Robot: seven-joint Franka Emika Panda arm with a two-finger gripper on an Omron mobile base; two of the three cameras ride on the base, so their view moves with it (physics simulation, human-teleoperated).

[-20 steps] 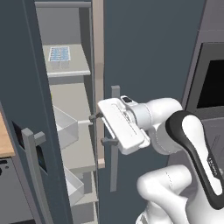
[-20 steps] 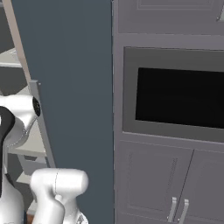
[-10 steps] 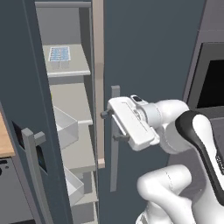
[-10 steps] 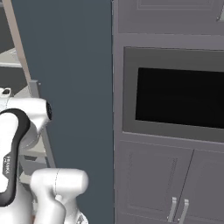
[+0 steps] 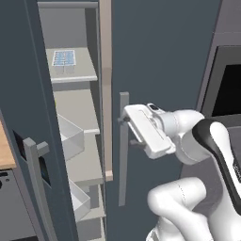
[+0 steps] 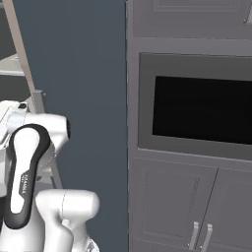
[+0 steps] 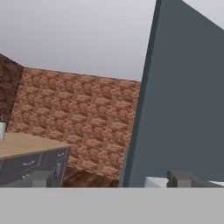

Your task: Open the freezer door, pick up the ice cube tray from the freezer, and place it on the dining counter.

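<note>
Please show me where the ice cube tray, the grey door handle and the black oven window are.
ice cube tray (image 5: pixel 63 58), left base view, its grid.
grey door handle (image 5: pixel 123 155), left base view, mid-bar.
black oven window (image 6: pixel 202 110), right base view, glass centre.

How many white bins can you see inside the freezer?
2. One white bin sits on the middle shelf, another white bin lower down. The freezer door may hide more.

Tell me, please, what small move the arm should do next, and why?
Probably lift the open gripper up and left into the freezer, toward the ice cube tray. The freezer door already stands open, the tray lies on the upper shelf, and the gripper holds nothing beside the other door's handle.
</note>
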